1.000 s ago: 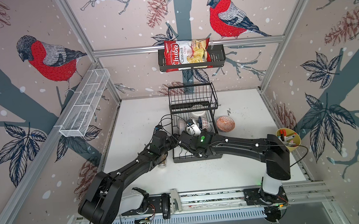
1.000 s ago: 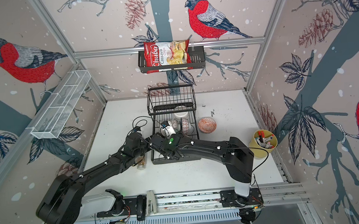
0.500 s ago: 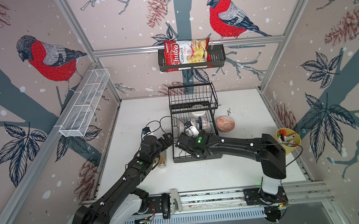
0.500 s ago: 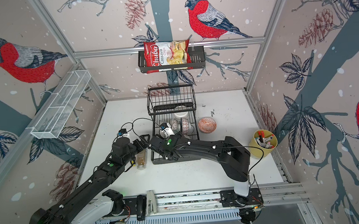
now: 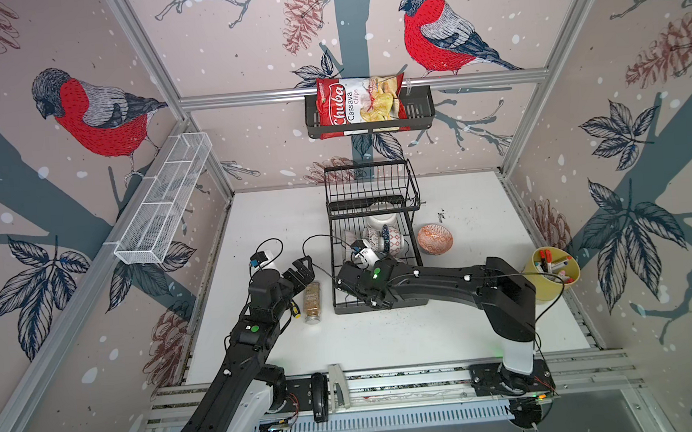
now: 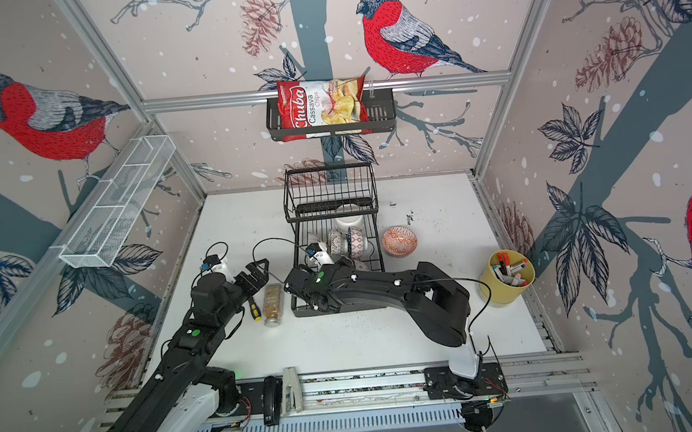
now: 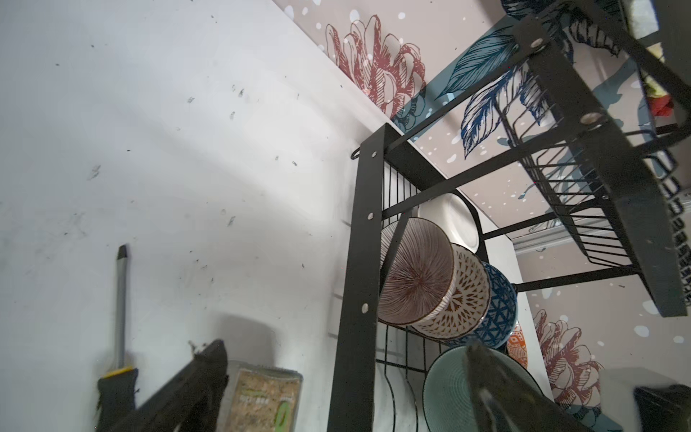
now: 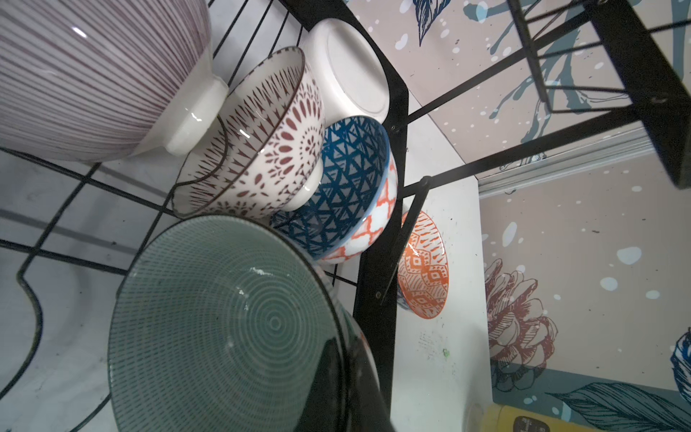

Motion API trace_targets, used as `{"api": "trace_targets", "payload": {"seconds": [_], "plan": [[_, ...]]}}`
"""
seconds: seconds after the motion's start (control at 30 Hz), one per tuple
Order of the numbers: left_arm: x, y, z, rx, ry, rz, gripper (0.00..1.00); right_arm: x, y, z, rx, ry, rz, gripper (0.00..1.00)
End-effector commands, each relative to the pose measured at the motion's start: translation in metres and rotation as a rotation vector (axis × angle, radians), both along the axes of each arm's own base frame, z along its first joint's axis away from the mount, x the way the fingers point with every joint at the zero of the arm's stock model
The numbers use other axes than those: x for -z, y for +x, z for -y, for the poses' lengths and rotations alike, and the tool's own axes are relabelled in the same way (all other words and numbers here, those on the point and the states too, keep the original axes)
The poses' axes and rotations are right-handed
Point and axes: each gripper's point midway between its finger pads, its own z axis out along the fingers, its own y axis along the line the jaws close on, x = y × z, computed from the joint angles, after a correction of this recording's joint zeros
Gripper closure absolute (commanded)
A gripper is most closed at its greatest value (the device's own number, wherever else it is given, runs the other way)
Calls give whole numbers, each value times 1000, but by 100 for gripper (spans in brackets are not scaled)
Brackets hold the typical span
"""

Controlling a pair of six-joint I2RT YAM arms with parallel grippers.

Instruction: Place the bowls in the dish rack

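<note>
Right wrist view: right end effector (image 8: 347, 377) pinches the grey-green bowl (image 8: 224, 318) inside the dish rack (image 8: 374, 336); we judge release comes next.

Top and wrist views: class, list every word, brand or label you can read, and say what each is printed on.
"Chuba": chips bag.
"Cassava Chips": same bag.
Spice jar label: too blurred to read.
Markers in the yellow pot: print too small to read.
</note>
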Motion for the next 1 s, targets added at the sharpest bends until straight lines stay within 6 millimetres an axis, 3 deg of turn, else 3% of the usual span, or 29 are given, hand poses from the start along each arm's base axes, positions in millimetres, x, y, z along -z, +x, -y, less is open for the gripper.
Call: {"api": "trace_targets", "payload": {"seconds": [0.0, 0.33, 0.97], "plan": [[1, 0, 1, 14, -26, 0, 3, -10, 6, 7, 17, -53, 73, 100], [3, 2, -2, 8, -22, -6, 3, 0, 6, 9, 19, -143, 95, 100], [6, 0, -4, 8, -17, -9, 3, 32, -17, -9, -57, -246, 70, 100]]}}
